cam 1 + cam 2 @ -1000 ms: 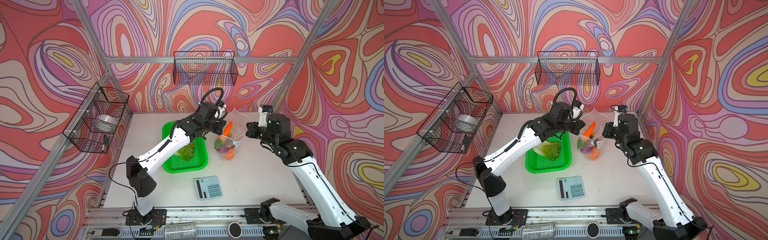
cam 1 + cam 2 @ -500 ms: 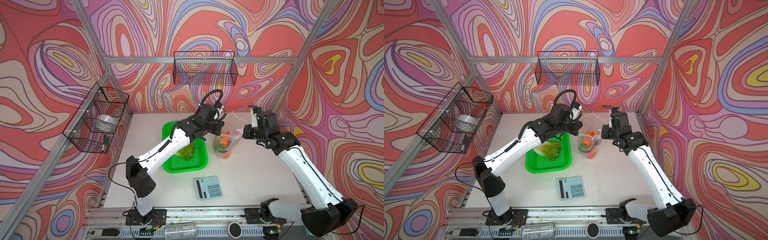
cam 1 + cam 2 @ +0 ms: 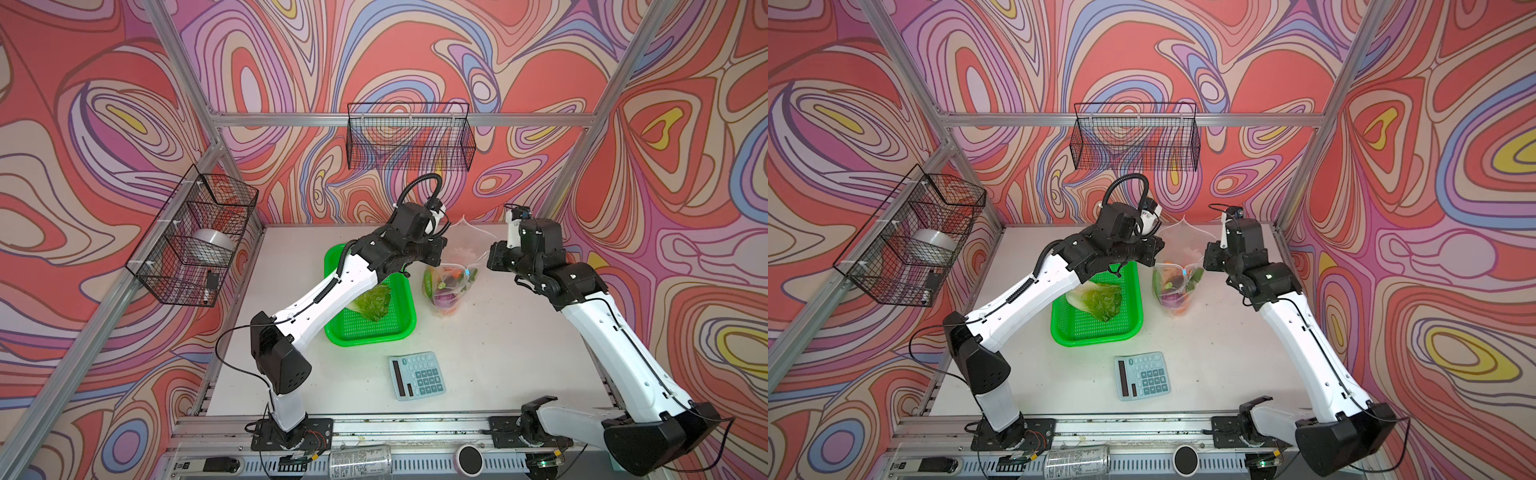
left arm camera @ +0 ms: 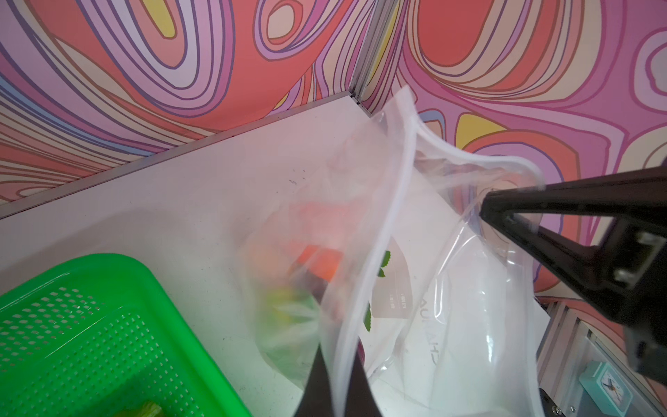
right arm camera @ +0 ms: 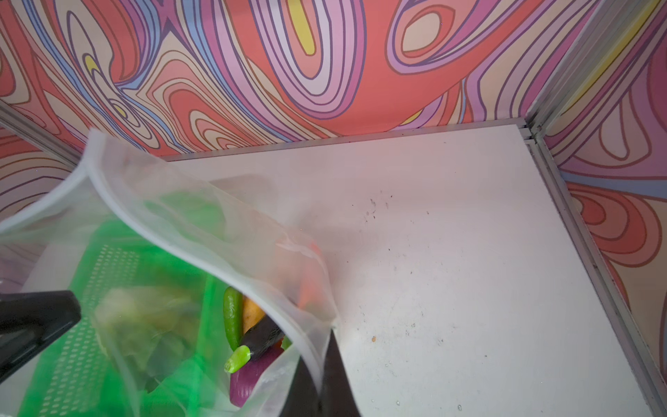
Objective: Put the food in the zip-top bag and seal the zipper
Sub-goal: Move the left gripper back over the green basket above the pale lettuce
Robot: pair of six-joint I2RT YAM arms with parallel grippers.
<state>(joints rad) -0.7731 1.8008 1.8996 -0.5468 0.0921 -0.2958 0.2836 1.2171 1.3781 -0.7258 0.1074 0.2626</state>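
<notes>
The clear zip-top bag [image 3: 446,286] [image 3: 1177,291] hangs between both grippers beside the basket. My left gripper [image 4: 337,357] [image 3: 438,259] is shut on the bag's zipper [image 4: 397,202] edge. My right gripper [image 5: 322,355] [image 3: 485,261] is shut on the opposite mouth edge [image 5: 162,245]. The mouth gapes between them. A light-blue slider tab [image 3: 472,273] shows near the right side. Inside lie food pieces: a dark eggplant [image 5: 263,334], a green pepper [image 5: 232,317], a purple onion [image 5: 249,375] and something orange [image 4: 317,260]. The napa cabbage [image 3: 372,301] [image 3: 1100,301] lies in the green basket [image 3: 365,334].
A teal calculator [image 3: 417,376] lies on the white table in front of the basket. Wire baskets hang on the back wall [image 3: 409,137] and the left wall [image 3: 195,237]. The back wall stands close behind the bag.
The carrot that stuck out of the bag's mouth has dropped inside. My right gripper has shifted a little left toward the left one, and the bag hangs narrower.
</notes>
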